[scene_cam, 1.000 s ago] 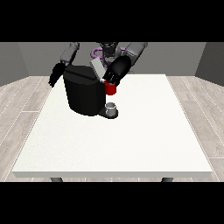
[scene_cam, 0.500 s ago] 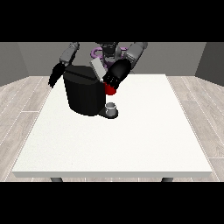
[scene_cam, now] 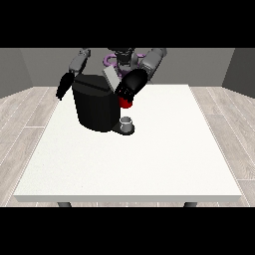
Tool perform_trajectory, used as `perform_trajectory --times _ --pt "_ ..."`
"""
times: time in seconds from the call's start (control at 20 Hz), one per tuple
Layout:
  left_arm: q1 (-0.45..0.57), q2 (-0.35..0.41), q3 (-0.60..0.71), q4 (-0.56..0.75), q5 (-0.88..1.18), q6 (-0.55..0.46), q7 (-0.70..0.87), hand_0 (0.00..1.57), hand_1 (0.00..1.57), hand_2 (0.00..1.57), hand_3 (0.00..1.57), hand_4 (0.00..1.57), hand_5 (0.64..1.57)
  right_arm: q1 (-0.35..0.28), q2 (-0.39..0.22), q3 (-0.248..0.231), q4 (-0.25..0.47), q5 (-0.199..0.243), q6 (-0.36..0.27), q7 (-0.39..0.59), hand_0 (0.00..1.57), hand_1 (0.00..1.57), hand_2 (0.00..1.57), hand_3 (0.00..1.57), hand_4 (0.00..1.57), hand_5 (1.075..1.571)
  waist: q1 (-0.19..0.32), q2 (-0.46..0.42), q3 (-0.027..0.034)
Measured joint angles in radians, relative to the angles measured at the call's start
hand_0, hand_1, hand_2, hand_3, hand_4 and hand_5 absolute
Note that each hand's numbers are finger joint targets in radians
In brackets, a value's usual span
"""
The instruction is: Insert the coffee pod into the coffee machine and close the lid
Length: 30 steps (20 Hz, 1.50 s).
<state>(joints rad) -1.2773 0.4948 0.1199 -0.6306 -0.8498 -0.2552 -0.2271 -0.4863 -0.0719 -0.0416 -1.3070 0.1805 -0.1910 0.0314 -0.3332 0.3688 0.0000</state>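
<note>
Coffee machine (scene_cam: 95, 107) stands on our white surface (scene_cam: 149, 159); we cannot tell either hand's state: one (scene_cam: 130, 85) over it, the other (scene_cam: 64, 85) beside it.

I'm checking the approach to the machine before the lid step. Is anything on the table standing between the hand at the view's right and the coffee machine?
Nothing visible does. The hand at the view's right is already at the coffee machine, over its upper front edge, just above a red thing at the machine. A grey thing sits lower, on the machine's base, below the hand.
</note>
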Motion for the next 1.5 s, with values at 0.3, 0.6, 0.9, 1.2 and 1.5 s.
perform_trajectory --times 0.3,0.6,0.9,1.2,1.5 --pt "-0.010 0.024 -0.020 -0.007 -0.030 0.014 -0.044 0.81 0.81 0.91 0.66 0.00 1.571 -0.003 0.002 0.004 0.002 0.014 -0.012 -0.005 0.00 0.00 0.00 0.00 0.15 1.571 -0.002 0.017 0.0010" --pt "-0.019 0.050 -0.032 -0.011 -0.064 0.037 -0.055 0.00 0.00 0.62 0.49 0.00 1.571 -0.015 -0.018 -0.010 0.008 0.010 -0.003 -0.014 0.00 0.00 0.00 0.00 0.11 1.571 -0.009 0.036 0.0013" --pt "-0.023 0.046 -0.032 -0.010 -0.075 0.052 -0.061 0.00 0.00 0.48 0.38 0.00 1.571 -0.028 -0.018 -0.010 0.020 0.020 -0.014 0.001 0.00 0.00 0.00 0.00 0.15 1.571 0.006 0.033 0.0020" --pt "0.006 0.016 -0.034 -0.002 -0.080 0.056 -0.044 0.00 0.00 0.00 0.15 0.00 1.571 -0.007 -0.019 -0.023 0.046 0.017 -0.017 0.000 0.00 0.00 0.00 0.00 0.09 1.571 0.033 -0.009 0.0018" --pt "0.086 -0.062 -0.046 -0.036 -0.057 0.012 -0.021 0.00 0.00 0.08 0.00 0.00 1.571 0.077 -0.033 -0.091 0.154 -0.027 -0.015 -0.066 0.00 0.00 0.00 0.00 0.00 1.571 0.139 -0.126 0.0011"
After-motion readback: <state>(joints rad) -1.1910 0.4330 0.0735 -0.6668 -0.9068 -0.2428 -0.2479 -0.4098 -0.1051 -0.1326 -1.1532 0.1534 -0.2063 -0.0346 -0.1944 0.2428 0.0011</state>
